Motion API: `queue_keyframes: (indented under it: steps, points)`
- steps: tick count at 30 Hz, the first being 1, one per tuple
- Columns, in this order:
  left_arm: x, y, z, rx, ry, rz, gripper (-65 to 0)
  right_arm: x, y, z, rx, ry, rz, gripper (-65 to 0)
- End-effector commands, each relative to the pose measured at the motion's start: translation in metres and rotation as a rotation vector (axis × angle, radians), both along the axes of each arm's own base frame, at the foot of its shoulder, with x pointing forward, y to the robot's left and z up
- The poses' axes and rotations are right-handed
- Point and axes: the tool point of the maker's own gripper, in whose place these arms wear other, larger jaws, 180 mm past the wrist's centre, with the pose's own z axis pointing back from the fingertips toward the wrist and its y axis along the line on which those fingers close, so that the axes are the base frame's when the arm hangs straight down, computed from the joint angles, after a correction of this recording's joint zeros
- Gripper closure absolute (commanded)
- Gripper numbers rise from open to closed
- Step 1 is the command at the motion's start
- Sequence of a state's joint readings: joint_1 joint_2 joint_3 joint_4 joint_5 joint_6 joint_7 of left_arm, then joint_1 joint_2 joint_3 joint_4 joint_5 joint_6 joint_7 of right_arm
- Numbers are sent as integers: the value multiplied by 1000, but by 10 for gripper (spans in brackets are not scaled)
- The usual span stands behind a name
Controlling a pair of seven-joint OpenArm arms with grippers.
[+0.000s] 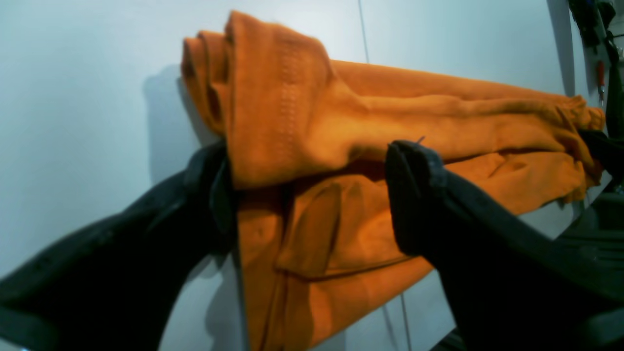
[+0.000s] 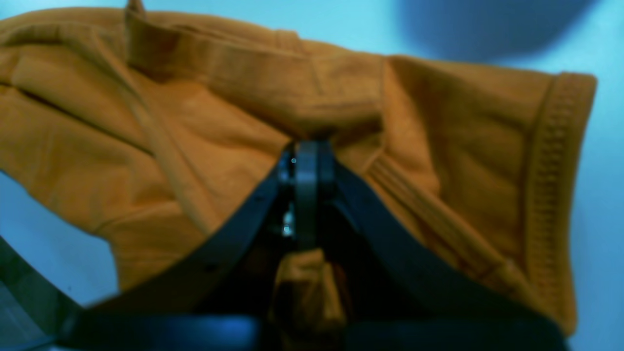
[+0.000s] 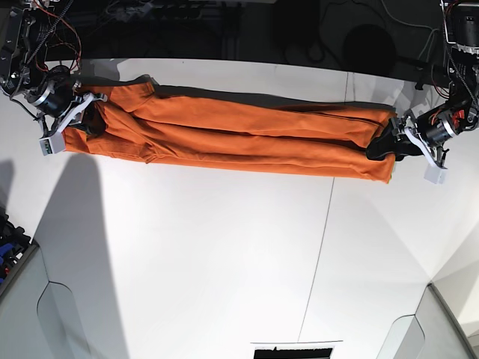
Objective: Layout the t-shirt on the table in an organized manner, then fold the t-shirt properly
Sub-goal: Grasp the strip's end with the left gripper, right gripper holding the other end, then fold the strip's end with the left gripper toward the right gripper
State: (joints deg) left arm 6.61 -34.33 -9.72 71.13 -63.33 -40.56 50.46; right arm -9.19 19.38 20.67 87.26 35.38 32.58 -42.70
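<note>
The orange t-shirt (image 3: 239, 134) is stretched into a long rumpled band across the far part of the white table (image 3: 224, 254). My right gripper (image 3: 81, 112) is at its left end. In the right wrist view the fingers meet, and the gripper (image 2: 306, 152) is shut on a fold of the t-shirt (image 2: 195, 122) near a hemmed sleeve. My left gripper (image 3: 388, 143) is at the band's right end. In the left wrist view its fingers stand wide apart, so the gripper (image 1: 312, 170) is open with bunched t-shirt (image 1: 302, 112) lying between and over them. The neck tag is hidden.
A thin dark seam (image 3: 322, 232) runs across the table from far to near. Dark equipment and cables (image 3: 224, 30) line the far edge. Small tools (image 3: 9, 247) sit at the left edge. A dark slot (image 3: 296, 350) is at the near edge.
</note>
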Motion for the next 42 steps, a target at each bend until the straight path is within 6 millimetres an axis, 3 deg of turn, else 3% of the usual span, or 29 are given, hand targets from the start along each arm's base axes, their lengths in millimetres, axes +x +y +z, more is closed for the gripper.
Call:
queue_keyframes:
  steps: [1, 4, 9, 12, 17, 22, 27, 32, 36, 39, 42]
  points:
    - [-11, 3, -9, 50, 61, -39, -470, 2, -6, 4, -15, -1, 0, 0]
    - [-16, -6, -15, 47, 81, -70, -425, 2, -6, 4, -15, -2, 0, 0]
    - [-20, -14, -20, 44, 98, -97, -93, 2, -6, 4, -15, -2, 0, 0]
    - [-21, -12, -21, 60, 102, -102, 0, 3, -6, 4, -14, -8, -2, 0]
    - [-20, -5, -21, 95, 98, -100, 0, 3, -6, 4, -14, -9, -2, 0]
    - [-4, 5, 3, 204, 16, -145, 0, 3, -6, 4, -14, -9, -2, 0]
    - [15, -8, 45, 288, -120, -245, 0, 3, -6, 4, -14, -9, -2, 0]
    - [19, -25, 62, 305, -178, -303, 0, 3, -6, 4, -14, -8, -2, 0]
    - [16, -53, 73, 296, -226, -387, 0, 3, -6, 4, -15, -8, -2, 0]
    - [6, -92, 81, 279, -272, -506, 0, 3, -6, 4, -14, -8, -2, 0]
    - [-7, -132, 74, 268, -290, -599, 0, 3, -6, 4, -14, -8, -2, 0]
